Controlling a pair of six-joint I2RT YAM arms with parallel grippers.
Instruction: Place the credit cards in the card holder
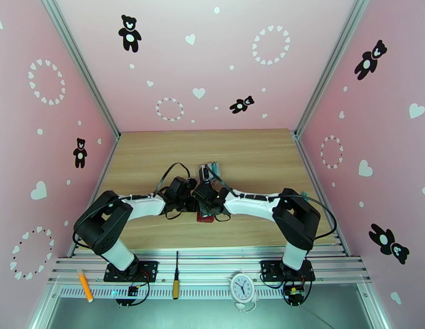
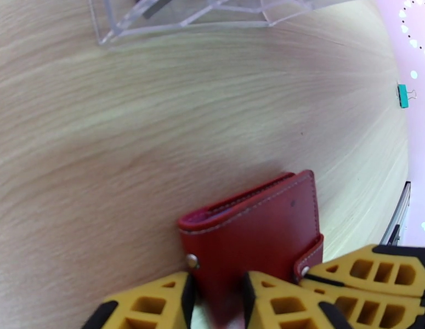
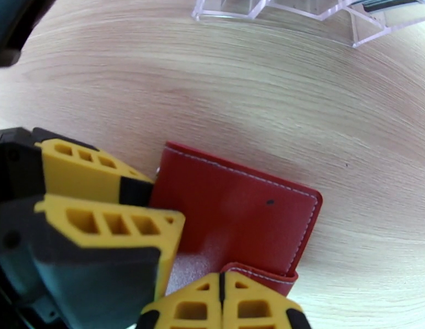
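The card holder [image 2: 250,231] lies folded shut on the table [image 2: 102,132], midway between its left and right edges and rather nearer the near edge than the far one, with both arms crowded over it. The left gripper [image 2: 216,281] is clamped onto one edge of the holder, its fingers only as far apart as the red cover between them. The right gripper [image 3: 220,283] has its fingers pressed together to a bare seam right at the snap tab [image 3: 259,272]; whether the tab's lip is actually nipped between them cannot be told. The credit cards [image 1: 214,169] stand in the clear rack [image 3: 278,9] toward the far edge, apart from the holder, so none is in yet. The likeliest trouble is the snap. If the right gripper has only a sliver of tab, a pull would probably slip off it. If that hold is good but the left grip is shallow, the whole holder could lift or skid toward the rack rather than open. The two grippers sit almost touching, so a small misjudged move might knock them together.
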